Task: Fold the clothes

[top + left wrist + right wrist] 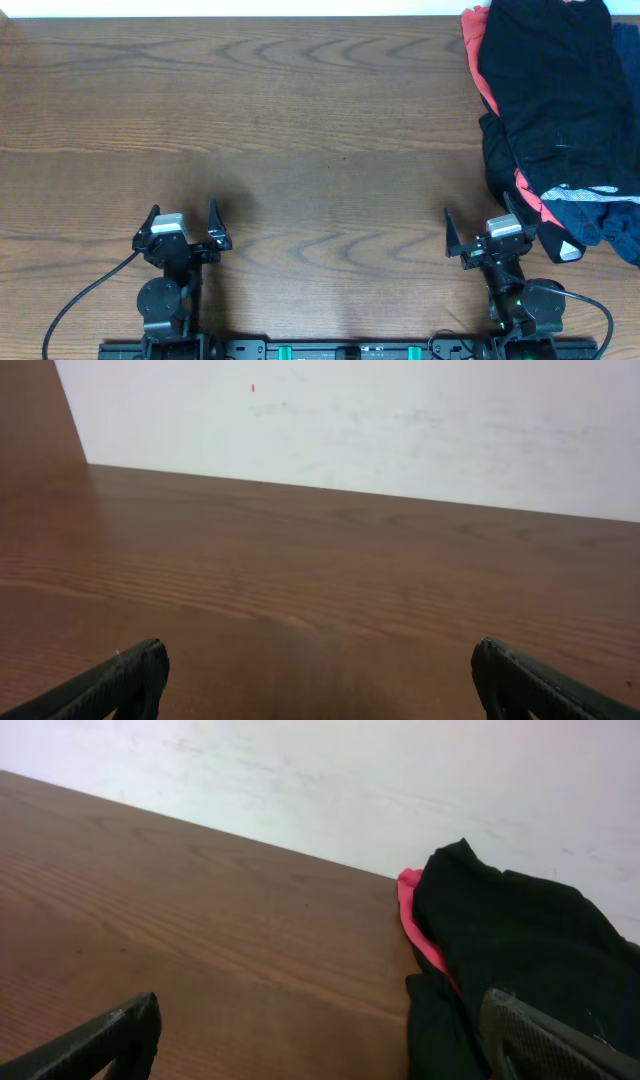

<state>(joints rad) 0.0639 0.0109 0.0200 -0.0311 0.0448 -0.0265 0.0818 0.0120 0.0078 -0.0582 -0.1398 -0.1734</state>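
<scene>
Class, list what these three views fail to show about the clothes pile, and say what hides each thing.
Overhead: the clothes pile runs off the top and right edges; its full extent is unknown.
Overhead: the black garment covers the coral-red garment; only its edge shows.
Right wrist: the clothes pile is cut off by the right edge.
Left wrist: only table; no clothes in view.

Both arms are drawn back low over their bases: the left arm (160,298) and the right arm (520,305) each point the wrist forward. The left gripper (183,213) has its jaws spread wide, nothing between them; its fingers (128,680) show only at the lower corners of the wrist view. The right gripper (480,218) is likewise spread wide and holds nothing.
</scene>
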